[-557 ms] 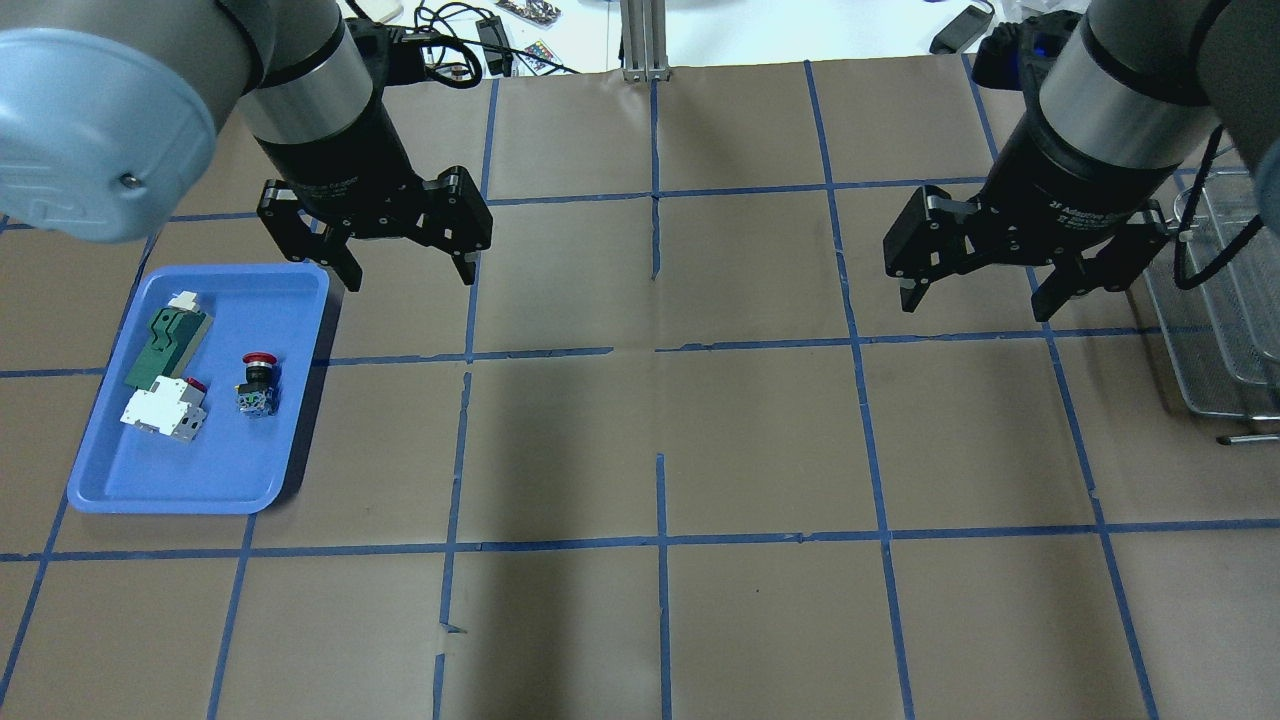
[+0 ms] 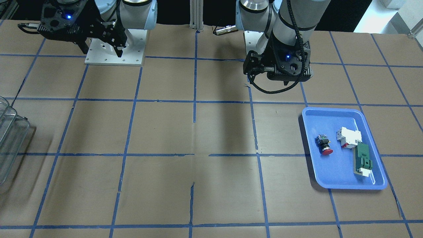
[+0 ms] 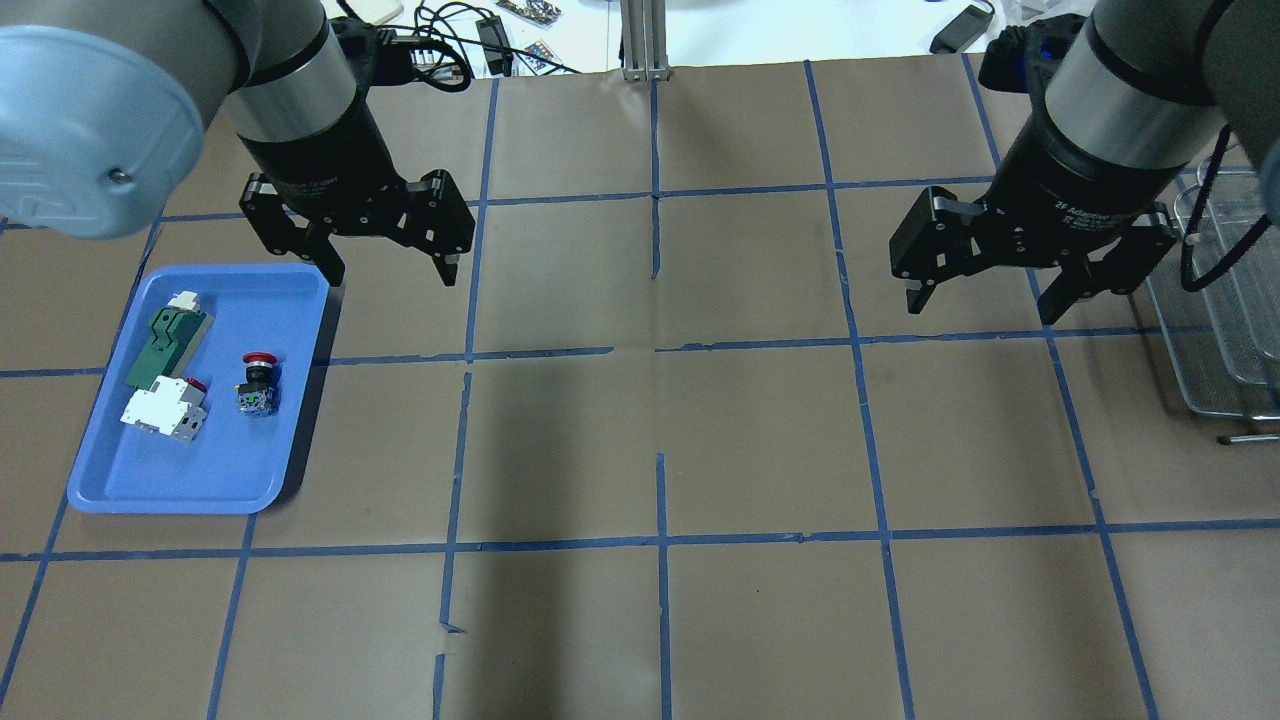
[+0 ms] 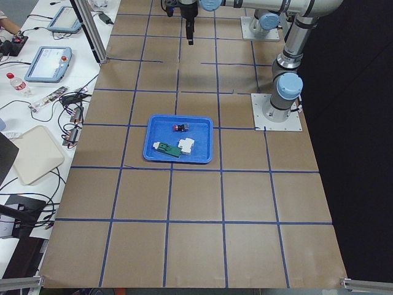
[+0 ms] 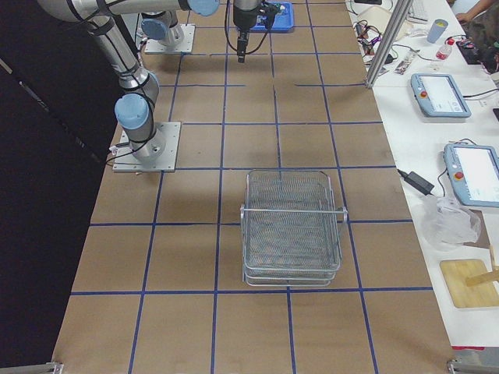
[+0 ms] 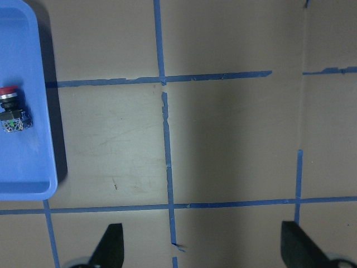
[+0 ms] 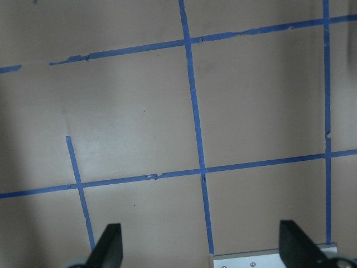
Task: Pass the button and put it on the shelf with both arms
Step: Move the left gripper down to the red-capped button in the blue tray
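Note:
The button point(image 3: 257, 378), with a red cap, black body and bluish end, lies on its side in the blue tray point(image 3: 200, 470). It also shows in the front view point(image 2: 324, 145) and at the left edge of the left wrist view point(image 6: 11, 109). My left gripper point(image 3: 392, 272) hangs open and empty above the table just beyond the tray's far right corner. My right gripper point(image 3: 980, 305) is open and empty on the right, beside the wire-mesh shelf point(image 3: 1220, 300). The shelf shows whole in the right exterior view point(image 5: 292, 226).
The tray also holds a white-and-red block point(image 3: 165, 412) and a flat green-and-white part point(image 3: 165, 342), left of the button. Brown paper with blue tape lines covers the table. Cables and devices lie beyond the far edge point(image 3: 470, 45).
My left gripper has moved a little left, still open. My right gripper has barely shifted. The button has not moved.

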Motion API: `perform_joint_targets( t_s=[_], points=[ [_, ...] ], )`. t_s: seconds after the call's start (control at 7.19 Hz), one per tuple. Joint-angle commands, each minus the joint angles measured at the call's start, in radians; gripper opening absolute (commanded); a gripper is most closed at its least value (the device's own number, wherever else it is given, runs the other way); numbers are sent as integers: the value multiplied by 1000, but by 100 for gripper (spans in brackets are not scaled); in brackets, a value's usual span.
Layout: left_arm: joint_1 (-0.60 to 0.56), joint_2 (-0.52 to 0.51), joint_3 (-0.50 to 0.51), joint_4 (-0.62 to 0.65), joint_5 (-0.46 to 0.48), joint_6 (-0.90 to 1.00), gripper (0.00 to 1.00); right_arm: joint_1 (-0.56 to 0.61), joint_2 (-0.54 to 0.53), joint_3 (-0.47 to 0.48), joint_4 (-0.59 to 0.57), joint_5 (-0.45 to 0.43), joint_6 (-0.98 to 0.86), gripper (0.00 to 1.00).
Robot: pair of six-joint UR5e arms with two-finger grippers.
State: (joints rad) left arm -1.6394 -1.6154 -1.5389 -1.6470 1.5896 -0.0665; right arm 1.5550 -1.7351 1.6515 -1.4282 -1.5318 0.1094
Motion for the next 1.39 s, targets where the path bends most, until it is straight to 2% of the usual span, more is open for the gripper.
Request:
perform_joint_targets(
  t_s=[0.0,0.28,0.42,0.56,1.25],
  points=[
    [202,-56,-82,93,12,-17,100,-1,-1,1,-1,-1,4,100],
    [340,-107,-290,385,15,178,100,-3,-4,-1,-3,1,10,100],
    [422,-124,-391,576,13,268,100,-3,-1,-1,-5,1,-5,100],
    [482,-133,-429,657,12,342,100,-3,-1,-1,-5,1,-7,100],
    [549,-248,-461,742,1,390,100,-19,-1,-1,-5,4,10,100]
  ],
)
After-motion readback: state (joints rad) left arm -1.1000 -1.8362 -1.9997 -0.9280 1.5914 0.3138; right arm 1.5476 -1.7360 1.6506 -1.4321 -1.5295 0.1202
